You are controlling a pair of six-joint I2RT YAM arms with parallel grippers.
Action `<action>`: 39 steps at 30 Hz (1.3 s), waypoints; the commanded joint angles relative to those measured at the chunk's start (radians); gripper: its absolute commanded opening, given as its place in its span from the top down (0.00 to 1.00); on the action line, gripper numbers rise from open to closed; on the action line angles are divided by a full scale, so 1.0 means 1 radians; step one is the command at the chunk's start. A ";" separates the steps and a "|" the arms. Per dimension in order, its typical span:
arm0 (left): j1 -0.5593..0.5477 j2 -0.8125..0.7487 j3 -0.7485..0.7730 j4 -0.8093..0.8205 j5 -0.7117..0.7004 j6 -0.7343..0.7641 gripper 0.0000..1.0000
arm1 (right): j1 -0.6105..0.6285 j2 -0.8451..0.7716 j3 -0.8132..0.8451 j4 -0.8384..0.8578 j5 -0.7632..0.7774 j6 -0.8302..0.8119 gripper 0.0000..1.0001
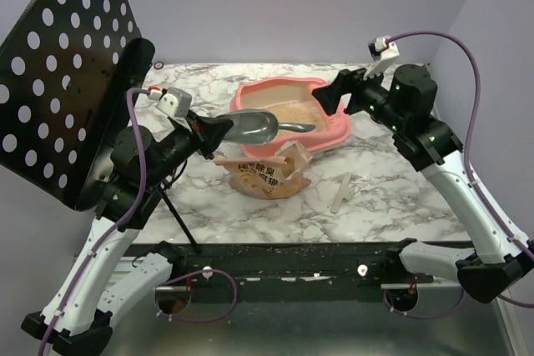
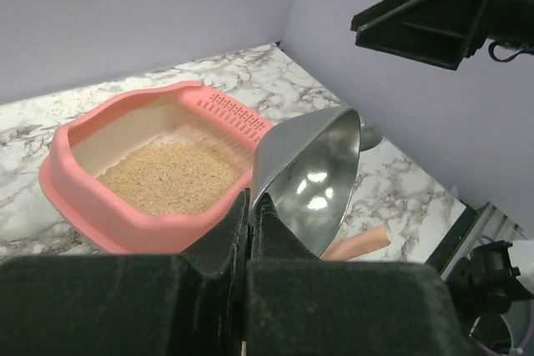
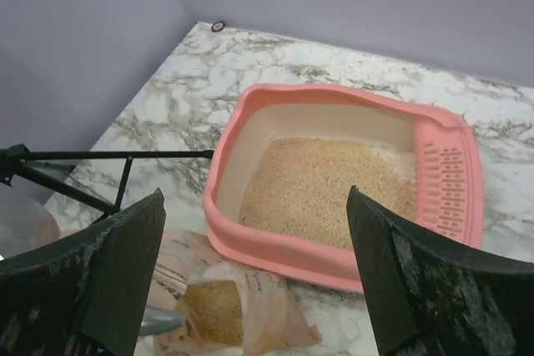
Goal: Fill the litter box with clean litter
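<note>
1. a marble table (image 1: 392, 198) sits by purple walls.
2. the pink litter box (image 1: 335, 131) is at the back, with clean litter (image 1: 294, 112) on its floor.
3. the left gripper (image 1: 220, 129) pinches a silver scoop (image 1: 254, 127) tight.
4. the right gripper (image 1: 328, 99) is wide open, holding nothing.

Marble table (image 1: 392, 198): litter box (image 1: 337, 128), paper bag (image 1: 263, 178).

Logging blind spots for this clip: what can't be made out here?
Amount of litter in the paper bag: right wrist, bottom edge cuts it off.
Bag's print: top external, too small, crumpled.
Left part of the litter box floor: top external, metal scoop covers it.
Grip on the scoop's rim: left wrist, the left gripper itself hides it.
</note>
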 commanded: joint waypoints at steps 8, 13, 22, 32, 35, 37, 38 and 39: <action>0.012 0.009 -0.059 0.172 -0.016 -0.093 1.00 | -0.247 -0.128 -0.464 0.617 -0.631 0.257 0.04; 0.012 0.010 -0.079 0.188 0.006 -0.102 1.00 | -0.281 -0.132 -0.598 0.953 -0.828 0.420 0.11; 0.015 0.014 -0.098 0.224 0.033 -0.131 1.00 | -0.281 0.040 -0.684 1.529 -0.972 0.793 0.16; 0.020 0.023 -0.107 0.246 0.041 -0.149 1.00 | -0.279 0.141 -0.679 1.790 -1.017 0.953 0.19; 0.020 0.034 -0.107 0.244 0.042 -0.151 1.00 | -0.279 0.149 -0.676 1.791 -1.017 0.959 0.20; 0.021 0.039 -0.112 0.273 0.044 -0.158 1.00 | -0.278 0.154 -0.676 1.780 -1.015 0.954 0.21; 0.021 0.042 -0.113 0.276 0.039 -0.160 1.00 | -0.276 0.157 -0.671 1.781 -1.017 0.953 0.23; 0.021 0.043 -0.115 0.283 0.038 -0.162 1.00 | -0.273 0.160 -0.671 1.780 -1.017 0.953 0.24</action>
